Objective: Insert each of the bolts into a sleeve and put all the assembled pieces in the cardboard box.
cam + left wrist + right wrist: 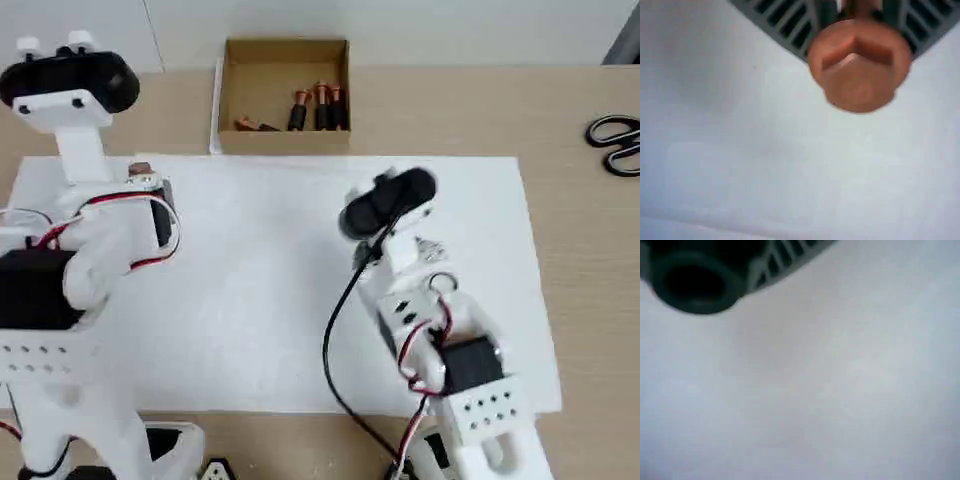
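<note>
A copper bolt (857, 65) fills the left wrist view head-on, its hex head towards the camera, with my left gripper (857, 12) shut on its shank between grey ribbed fingers (785, 20). In the high view the bolt (140, 168) shows beside the left arm at the white sheet's far-left corner. My right gripper (735, 262) is shut on a black sleeve (695, 282) whose open bore faces the camera, just above the sheet. The right arm (400, 225) stands mid-sheet. The cardboard box (232, 100) at the back holds several assembled pieces (320, 108).
A white sheet (260, 290) covers most of the wooden table. Black scissors (615, 142) lie at the far right edge. A black cable (335, 340) trails from the right arm across the sheet.
</note>
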